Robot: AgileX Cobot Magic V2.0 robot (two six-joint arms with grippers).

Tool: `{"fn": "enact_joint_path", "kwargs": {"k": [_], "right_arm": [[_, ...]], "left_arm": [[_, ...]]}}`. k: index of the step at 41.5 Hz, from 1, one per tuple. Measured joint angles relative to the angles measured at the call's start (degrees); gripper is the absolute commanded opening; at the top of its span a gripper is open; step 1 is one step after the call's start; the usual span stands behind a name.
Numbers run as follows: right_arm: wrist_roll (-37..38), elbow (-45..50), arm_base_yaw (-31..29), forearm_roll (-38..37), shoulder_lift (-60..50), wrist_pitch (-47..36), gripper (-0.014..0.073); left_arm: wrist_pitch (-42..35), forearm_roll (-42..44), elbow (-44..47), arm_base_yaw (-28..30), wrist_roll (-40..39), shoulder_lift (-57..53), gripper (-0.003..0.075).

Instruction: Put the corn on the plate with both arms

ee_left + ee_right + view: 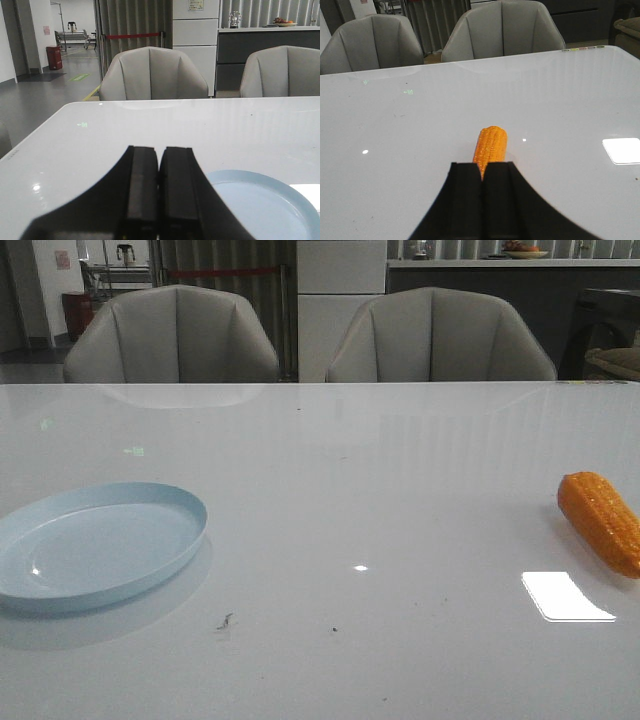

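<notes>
The orange corn (pixel 602 521) lies on the white table at the far right, partly cut off by the frame edge. The pale blue plate (pixel 95 543) sits at the near left. Neither gripper shows in the front view. In the left wrist view my left gripper (pixel 159 152) is shut and empty, with the plate (pixel 265 205) just beside it. In the right wrist view my right gripper (pixel 483 167) is shut and empty, with the corn (pixel 491 144) lying lengthwise just beyond its fingertips; the corn's near end is hidden behind the fingers.
Two grey chairs (pixel 172 335) (pixel 438 337) stand behind the table's far edge. A bright window reflection (pixel 565 596) lies on the table near the corn. Small dark specks (pixel 225 621) mark the front of the table.
</notes>
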Motion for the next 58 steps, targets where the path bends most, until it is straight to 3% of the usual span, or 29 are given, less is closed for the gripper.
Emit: {"fn": "enact_joint_path", "kwargs": {"k": [34, 49, 58], "right_arm": [[0.0, 0.0, 0.0, 0.0, 0.0, 0.0, 0.0057], [0.0, 0.0, 0.0, 0.0, 0.0, -2.9, 0.0057], [0.0, -5.6, 0.0, 0.3, 0.0, -4.7, 0.0057]], "left_arm": [[-0.6, 0.0, 0.0, 0.0, 0.1, 0.0, 0.0094], [-10.7, 0.0, 0.0, 0.0, 0.1, 0.0, 0.0095], [-10.7, 0.7, -1.5, 0.0, 0.1, 0.0, 0.0095]]}}
